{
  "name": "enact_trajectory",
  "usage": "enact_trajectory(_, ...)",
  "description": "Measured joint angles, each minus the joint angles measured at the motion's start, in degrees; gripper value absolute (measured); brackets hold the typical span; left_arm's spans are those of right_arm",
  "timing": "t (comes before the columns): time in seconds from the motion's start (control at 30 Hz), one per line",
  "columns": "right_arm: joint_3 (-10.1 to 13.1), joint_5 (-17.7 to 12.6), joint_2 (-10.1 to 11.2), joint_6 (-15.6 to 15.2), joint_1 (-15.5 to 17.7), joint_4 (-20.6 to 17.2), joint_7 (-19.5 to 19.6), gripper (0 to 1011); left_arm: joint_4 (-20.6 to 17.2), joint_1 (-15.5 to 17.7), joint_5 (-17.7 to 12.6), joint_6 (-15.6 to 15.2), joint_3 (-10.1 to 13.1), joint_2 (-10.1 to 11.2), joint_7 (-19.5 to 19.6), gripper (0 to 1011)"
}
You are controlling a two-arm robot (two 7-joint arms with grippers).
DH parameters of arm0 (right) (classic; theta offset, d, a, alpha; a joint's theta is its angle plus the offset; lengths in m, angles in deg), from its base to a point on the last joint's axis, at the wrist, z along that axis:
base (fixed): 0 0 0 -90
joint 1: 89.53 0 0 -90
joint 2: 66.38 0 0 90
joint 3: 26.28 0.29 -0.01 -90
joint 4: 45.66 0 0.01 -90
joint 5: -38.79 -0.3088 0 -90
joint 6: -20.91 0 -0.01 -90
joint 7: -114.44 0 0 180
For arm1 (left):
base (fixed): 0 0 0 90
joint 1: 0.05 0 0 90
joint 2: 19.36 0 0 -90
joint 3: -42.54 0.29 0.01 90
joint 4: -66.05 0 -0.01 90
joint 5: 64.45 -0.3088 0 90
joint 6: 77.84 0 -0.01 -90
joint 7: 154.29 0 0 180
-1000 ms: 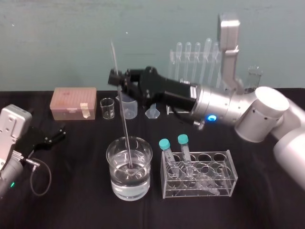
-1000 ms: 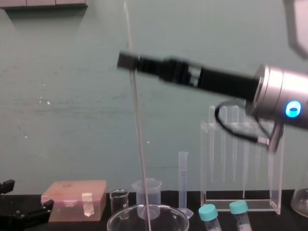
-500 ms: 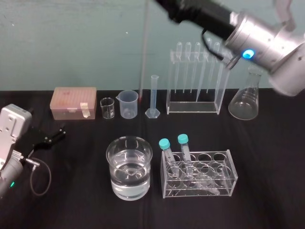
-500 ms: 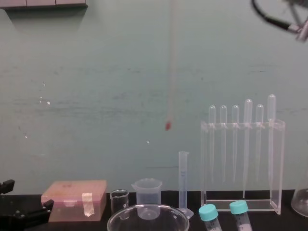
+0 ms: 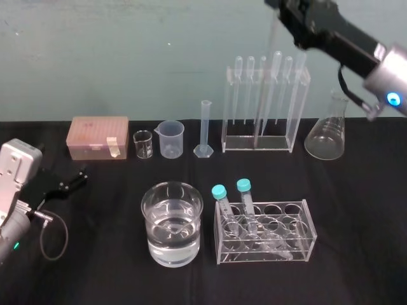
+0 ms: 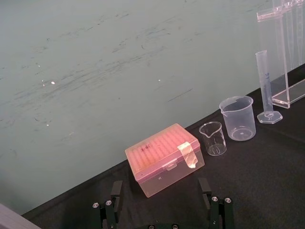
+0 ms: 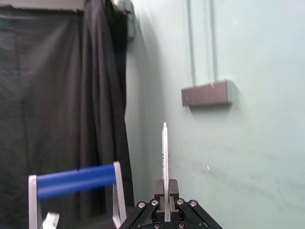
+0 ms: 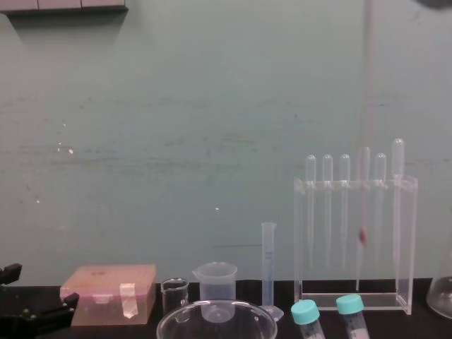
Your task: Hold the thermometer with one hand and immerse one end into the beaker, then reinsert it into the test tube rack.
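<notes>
head view: thermometer pinched by the right gripper above the test tube rack. left wrist view: left gripper parked, spread. chest view: red tip seen in front of the back rack; reinsertion judged underway, straight lowering needed.

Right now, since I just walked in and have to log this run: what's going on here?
The right gripper, shut on the thermometer, holds it upright above the front rack. Its red tip hangs level with the pipettes; it is not in a hole yet. The beaker stands in front, apart. The left gripper lies open, parked at the left.
</notes>
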Motion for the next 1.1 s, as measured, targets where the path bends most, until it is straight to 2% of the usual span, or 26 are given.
enact_trajectory(0.2,1.3,0.4,2.5,-0.1,6.3,-2.5,1.8,56,0.0,0.0,0.0,0.0,0.0,0.0,0.0,1008)
enact_trajectory(0.4,1.6,1.9,3.5,0.7,9.8,-3.3,1.8,56,0.0,0.0,0.0,0.0,0.0,0.0,0.0,1008)
enact_trajectory(0.73,2.4,4.4,3.3,2.6,12.2,-3.3,0.6,56,0.0,0.0,0.0,0.0,0.0,0.0,0.0,1008)
enact_trajectory(1.1,2.8,6.3,1.4,4.1,13.4,-1.1,-0.6,56,0.0,0.0,0.0,0.0,0.0,0.0,0.0,1008)
